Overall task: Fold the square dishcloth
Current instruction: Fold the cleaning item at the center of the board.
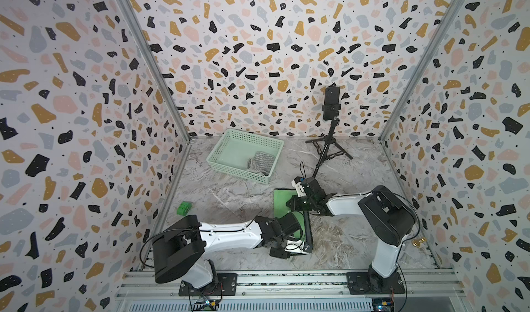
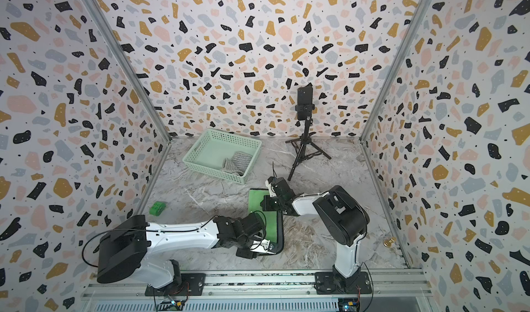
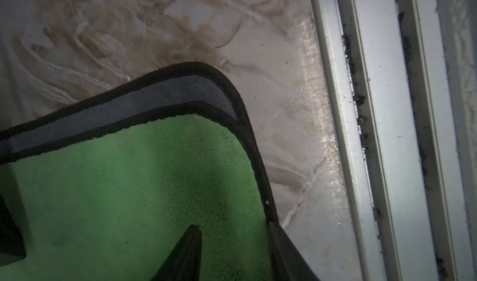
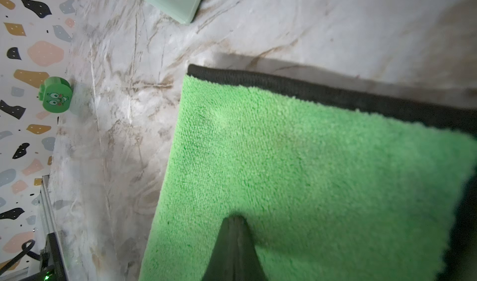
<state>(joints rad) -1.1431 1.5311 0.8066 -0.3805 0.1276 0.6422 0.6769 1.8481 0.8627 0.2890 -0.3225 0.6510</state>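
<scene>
- While the green toy block (image 1: 183, 208) and the mint basket (image 1: 255, 137) with a grey rag (image 1: 261, 164) in it stand well off to the left and back of the marble surface (image 1: 229, 201), neither bears on the fold.
- Low over the surface from the left side, the left pincer (image 3: 232, 225) sits at the near end of the dishcloth (image 3: 129, 189), by the rounded corner beside the front rail (image 3: 387, 137).
- Its fingers (image 3: 188, 254) stand partly apart. One is over the green pile and the other just outside the black hem (image 3: 247, 127), so the hem lies between them, and nothing looks clamped yet.
- In both top views the dishcloth (image 1: 282, 203) (image 2: 256, 201) lies flat mid-surface between the two arms, its long axis running from the front rail toward the back wall.
- It looks already doubled, since a grey strip (image 3: 154, 98) of a lower layer shows past the green layer's edge.
- Toward the far end, the right pincer (image 4: 233, 219) is closed tip to tip, with the tip down on the green pile. I cannot tell whether it nips any fabric.
- My reading is that the coming move turns on that near-far axis. The left arm is nearer the near short edge, and the cloth stretches away from it toward the right pincer, so that end would travel over to the far one.
- Further right and back, the tripod (image 1: 329, 147) with its phone (image 1: 331, 101) stands apart from the cloth.
</scene>
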